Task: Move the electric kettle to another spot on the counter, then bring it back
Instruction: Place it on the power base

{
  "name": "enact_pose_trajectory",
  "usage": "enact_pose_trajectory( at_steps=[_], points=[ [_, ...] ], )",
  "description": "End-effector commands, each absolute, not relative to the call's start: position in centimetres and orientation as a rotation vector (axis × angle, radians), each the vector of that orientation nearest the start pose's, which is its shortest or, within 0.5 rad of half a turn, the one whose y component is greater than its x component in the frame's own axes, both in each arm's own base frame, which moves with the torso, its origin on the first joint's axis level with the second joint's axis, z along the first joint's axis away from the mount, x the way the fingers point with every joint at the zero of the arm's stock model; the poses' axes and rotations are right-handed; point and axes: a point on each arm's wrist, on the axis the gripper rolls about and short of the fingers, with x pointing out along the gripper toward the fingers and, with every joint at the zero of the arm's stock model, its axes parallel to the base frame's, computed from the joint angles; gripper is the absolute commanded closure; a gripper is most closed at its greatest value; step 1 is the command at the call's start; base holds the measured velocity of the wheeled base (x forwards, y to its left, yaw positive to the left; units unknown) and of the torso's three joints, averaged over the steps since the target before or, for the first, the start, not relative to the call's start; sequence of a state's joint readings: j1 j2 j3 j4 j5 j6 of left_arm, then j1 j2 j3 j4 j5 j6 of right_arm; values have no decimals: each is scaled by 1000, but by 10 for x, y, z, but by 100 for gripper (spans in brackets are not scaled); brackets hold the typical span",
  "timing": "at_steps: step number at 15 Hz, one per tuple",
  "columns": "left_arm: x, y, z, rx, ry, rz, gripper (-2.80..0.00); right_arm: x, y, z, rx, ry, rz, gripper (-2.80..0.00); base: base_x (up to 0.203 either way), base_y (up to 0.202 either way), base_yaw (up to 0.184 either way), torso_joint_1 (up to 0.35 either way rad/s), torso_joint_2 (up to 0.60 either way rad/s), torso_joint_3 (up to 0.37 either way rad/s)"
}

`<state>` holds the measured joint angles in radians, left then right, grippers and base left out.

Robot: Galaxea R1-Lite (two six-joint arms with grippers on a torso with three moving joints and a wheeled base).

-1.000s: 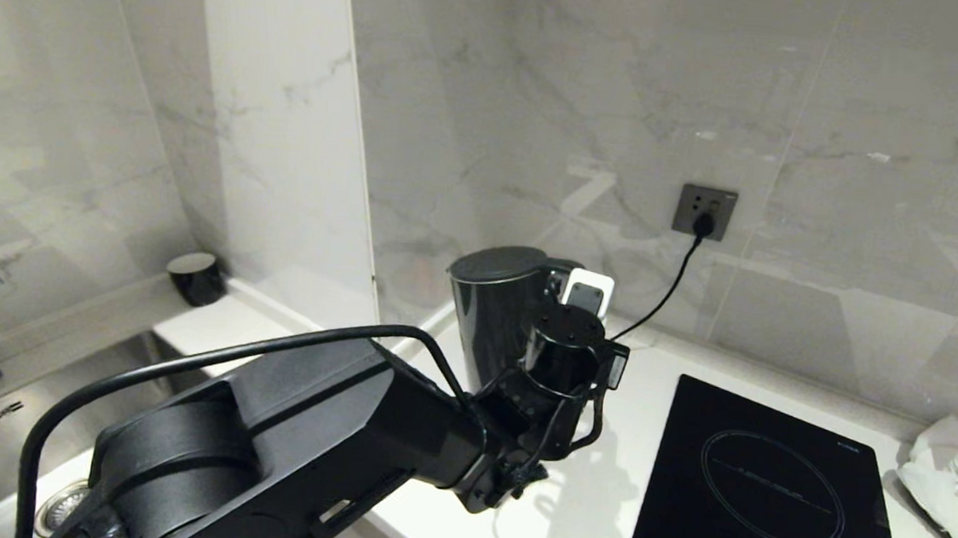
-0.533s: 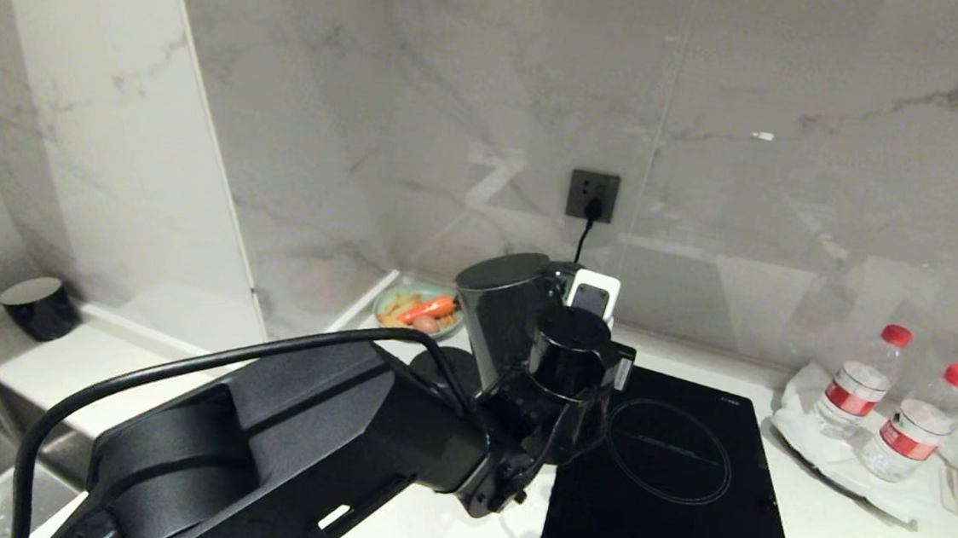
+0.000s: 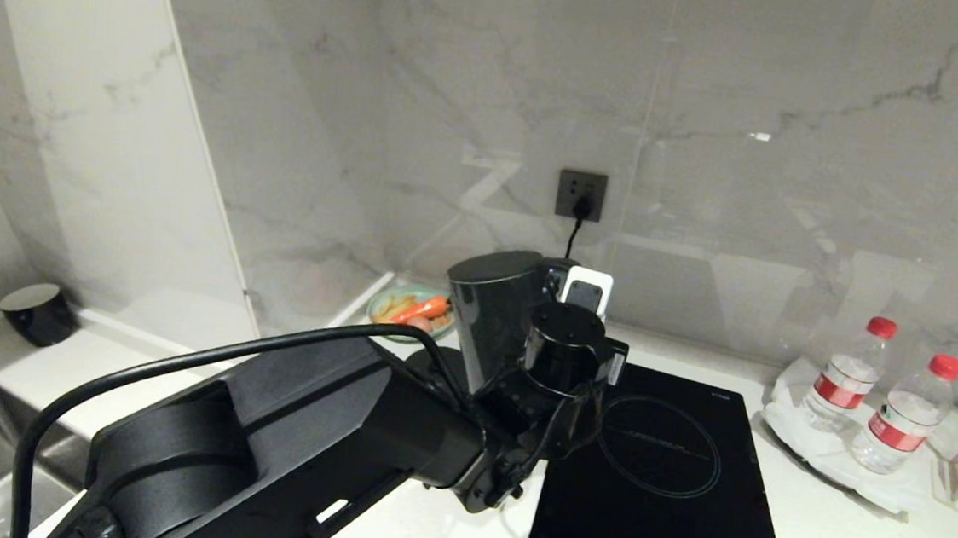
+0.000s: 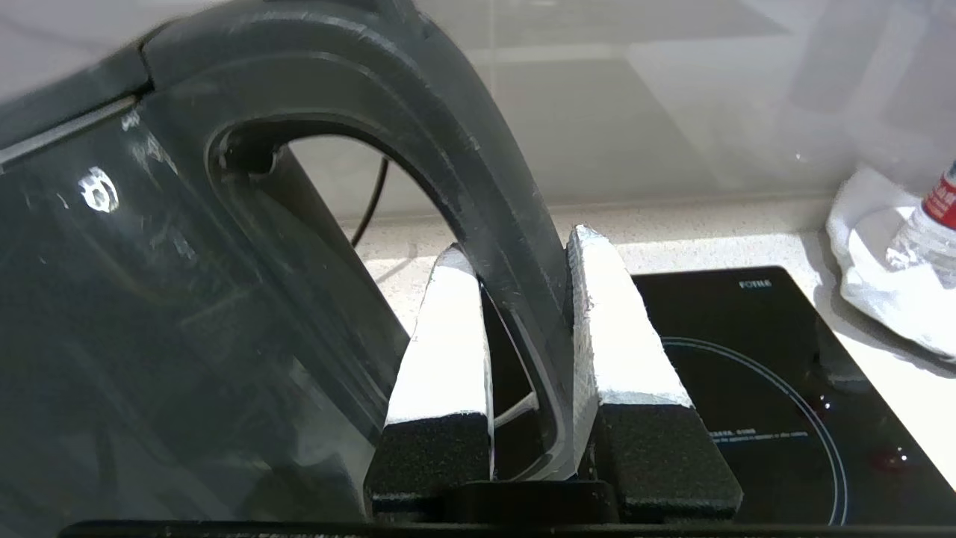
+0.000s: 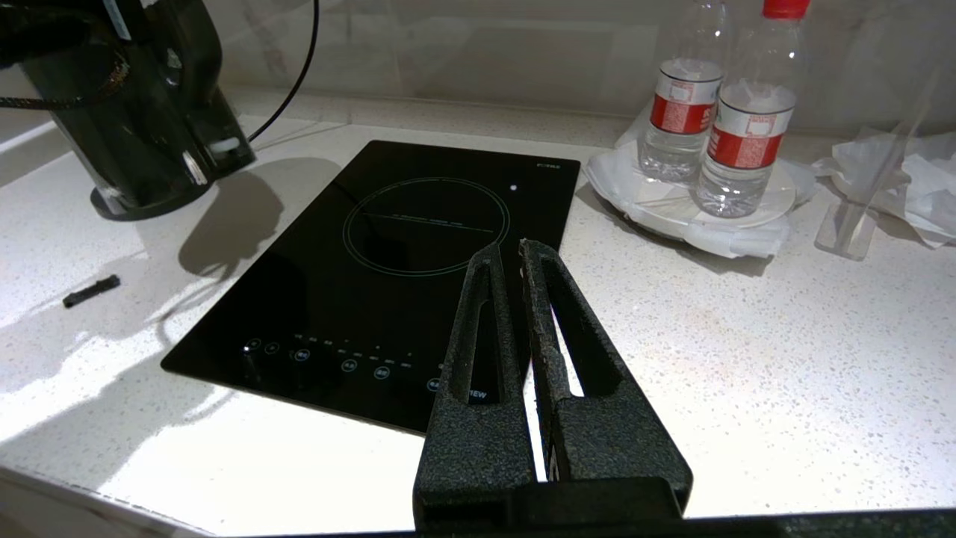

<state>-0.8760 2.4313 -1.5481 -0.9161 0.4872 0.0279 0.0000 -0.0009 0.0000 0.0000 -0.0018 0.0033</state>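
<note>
Left tool (image 4: 526, 314) is clamped on the big loop handle (image 4: 478, 187) of the tall glossy black electric kettle (image 3: 496, 317), white-padded fingers (image 4: 609, 329) pressed on either side of the handle's lower curve, only a narrow gap between them filled by the handle. Firm hold, as far as the left wrist view shows.

Kettle location: upright, at the end of the left arm, just left of the glossy black glass cooktop panel (image 3: 659, 480), in front of the grey wall socket (image 3: 581, 194) with its black cord. In the right wrist view the kettle body (image 5: 142, 112) appears to hang slightly above a flat round black base disc (image 5: 131, 209) on the white speckled stone counter (image 5: 747, 359); contact at the bottom can't be confirmed, but it reads as lifted or just off the disc.

Progress judgement: grasp done, kettle in hand. Whether this is the outbound leg or the return leg can't be told from these views alone. The kettle is not set down at any spot, so a placement and release remain, and if this is the first leg, the whole bring-back too.

Right tool (image 5: 515, 261) idle, near the front edge of the counter in front of the cooktop, dark fingers nearly together, nothing between them.

Other stuff: two clear water bottles with red caps (image 3: 872, 381) on a white plate far right, small green dish of food (image 3: 409, 308) behind the kettle to the left, short black cup (image 3: 37, 313) on the far left ledge, small black strip (image 5: 91, 291) lying on the counter.
</note>
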Motion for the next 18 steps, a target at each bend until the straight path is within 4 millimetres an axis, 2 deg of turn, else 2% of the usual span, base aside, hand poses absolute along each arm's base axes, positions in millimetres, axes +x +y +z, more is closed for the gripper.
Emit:
enact_pose_trajectory(
  at_steps=[1,4,9,12,15,18],
  points=[
    [327,-372,119,-4,-45,-377,0,-23,0,75,3,0,-2,0,0,0,0,0,0,0],
    [325,-370,125,-11,-54,-376,0,-23,0,75,3,0,-2,0,0,0,0,0,0,0],
    [327,-371,121,1,-51,-375,0,-23,0,75,3,0,-2,0,0,0,0,0,0,0],
    [339,-368,119,14,-63,-352,0,-23,0,75,3,0,-2,0,0,0,0,0,0,0],
    [359,-362,116,30,-81,-315,0,-23,0,75,3,0,-2,0,0,0,0,0,0,0],
    [377,-361,101,56,-66,-289,0,-23,0,75,3,0,-2,0,0,0,0,0,0,0]
  ],
)
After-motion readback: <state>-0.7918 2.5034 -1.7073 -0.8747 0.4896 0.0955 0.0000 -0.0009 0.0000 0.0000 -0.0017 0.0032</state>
